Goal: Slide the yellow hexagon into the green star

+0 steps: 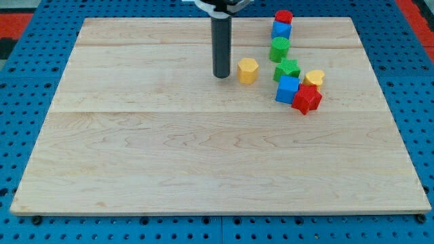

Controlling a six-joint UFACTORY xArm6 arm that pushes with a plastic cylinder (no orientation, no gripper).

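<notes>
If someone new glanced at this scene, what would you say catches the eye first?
Most striking is the dark rod coming down from the view's top, my tip resting on the wooden board just left of the yellow hexagon. Next comes the bright cluster at the upper right: the green star right of the hexagon, with red, blue, green and yellow blocks packed around it.

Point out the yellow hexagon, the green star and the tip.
yellow hexagon (248, 70), camera view, on its top face.
green star (287, 69), camera view, on its top face.
my tip (221, 75), camera view, on the rod's very end.
</notes>
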